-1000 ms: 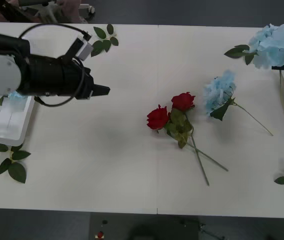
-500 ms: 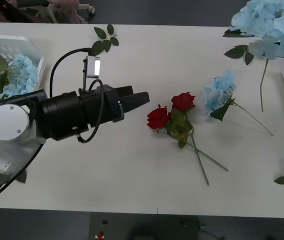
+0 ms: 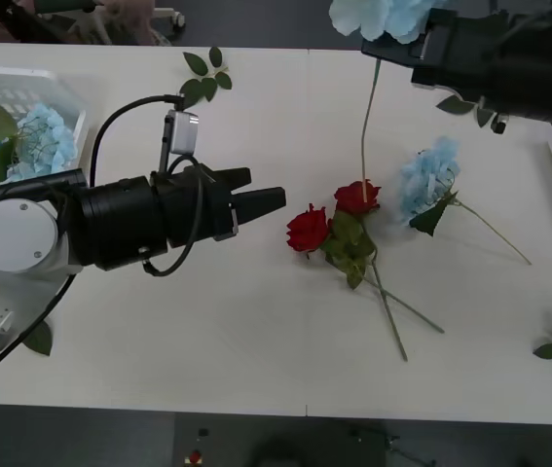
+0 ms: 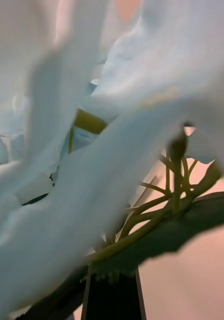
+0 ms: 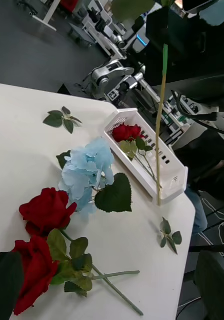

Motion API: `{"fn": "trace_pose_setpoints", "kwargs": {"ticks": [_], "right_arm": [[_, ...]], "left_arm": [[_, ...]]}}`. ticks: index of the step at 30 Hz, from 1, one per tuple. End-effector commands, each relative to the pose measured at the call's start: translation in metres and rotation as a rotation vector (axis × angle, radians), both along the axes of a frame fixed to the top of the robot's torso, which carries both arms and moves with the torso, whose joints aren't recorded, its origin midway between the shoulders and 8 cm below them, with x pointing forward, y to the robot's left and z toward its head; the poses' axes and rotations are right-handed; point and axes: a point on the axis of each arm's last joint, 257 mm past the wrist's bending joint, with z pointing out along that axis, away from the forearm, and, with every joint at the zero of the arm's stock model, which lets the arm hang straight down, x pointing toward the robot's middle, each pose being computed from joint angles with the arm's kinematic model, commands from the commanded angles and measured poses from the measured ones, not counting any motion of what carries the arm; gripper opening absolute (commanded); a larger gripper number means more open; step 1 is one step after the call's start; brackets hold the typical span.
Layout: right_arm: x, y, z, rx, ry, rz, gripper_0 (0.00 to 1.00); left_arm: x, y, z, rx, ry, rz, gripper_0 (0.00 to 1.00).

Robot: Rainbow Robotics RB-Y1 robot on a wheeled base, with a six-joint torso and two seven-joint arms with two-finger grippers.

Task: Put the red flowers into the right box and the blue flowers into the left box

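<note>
2 deep-red roses (image 3: 332,219) lie side by side at the middle of the white table (image 3: 256,350), their thin grey-green stems crossing toward the near edge. Just to their right rests a fluffy pale-blue hydrangea (image 3: 427,182) with a broad green leaf. The left gripper (image 3: 261,199), black, points at the roses from close by, its fingers wide open around nothing. The right gripper (image 3: 407,44) hangs above the far edge of the table, closed on another blue hydrangea (image 3: 378,15) whose long stem dangles straight down, its tip just above the roses. In the right wrist view, soft pale petals (image 4: 92,150) and thin green stalks crowd the lens. The left box (image 3: 56,83), white plastic with a rounded rim, holds 2 blue clusters (image 3: 37,141) at the far left. In the left wrist view, the right box (image 5: 146,160), white with small holes, contains red roses (image 5: 125,132). Loose green leaf sprigs (image 3: 202,78) lie scattered near the table's edges.
</note>
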Motion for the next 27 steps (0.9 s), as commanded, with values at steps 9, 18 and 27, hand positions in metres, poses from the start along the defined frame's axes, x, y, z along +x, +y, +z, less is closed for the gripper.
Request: {"fn": "trace_pose_setpoints", "kwargs": {"ticks": [9,18,27], "right_arm": [[-0.012,0.067,0.007,-0.015,0.045,0.007,0.00],[-0.010,0.110,-0.007,-0.030,0.024,0.012,0.00],[-0.007,0.108,-0.005,-0.020,0.028,0.006,0.00]], "left_arm": [[-0.012,-0.072,0.021,-0.044,-0.080,-0.096,1.00],[0.013,-0.103,0.018,-0.071,-0.057,-0.070,0.00],[0.015,-0.095,0.016,-0.057,-0.056,-0.067,0.00]]}}
